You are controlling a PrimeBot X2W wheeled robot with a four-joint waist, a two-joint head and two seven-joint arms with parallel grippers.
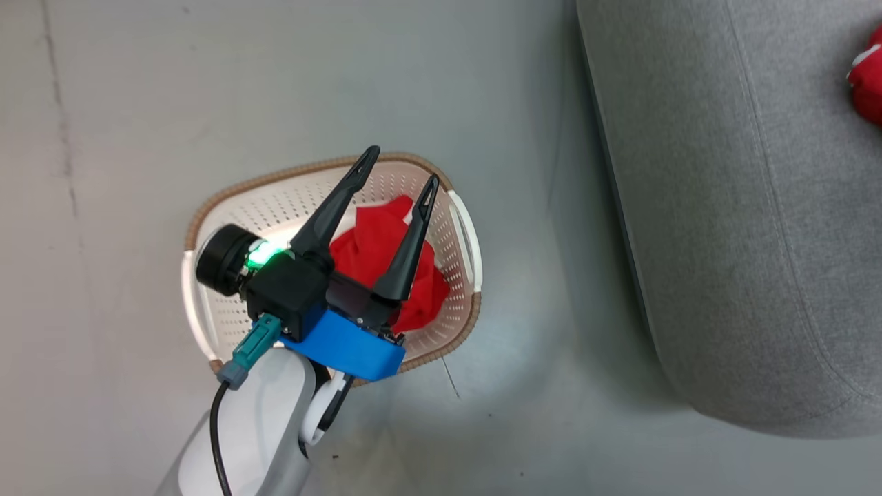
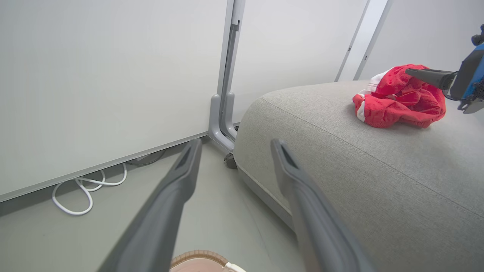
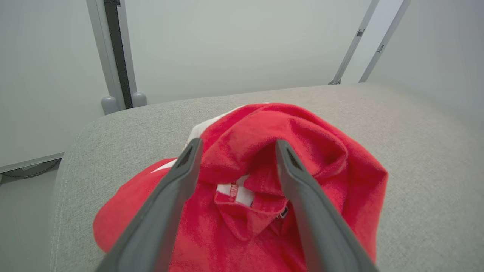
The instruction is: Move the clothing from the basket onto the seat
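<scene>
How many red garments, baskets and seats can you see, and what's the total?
Red garments: 2, the basket garment and the seat garment
Baskets: 1, the basket
Seats: 1, the seat
Total: 4

You're in a staged test space: wheeled partition panels (image 2: 113, 75), bare grey floor (image 1: 138, 103), loose white cable (image 2: 72, 213), one sofa (image 1: 723, 241).
</scene>
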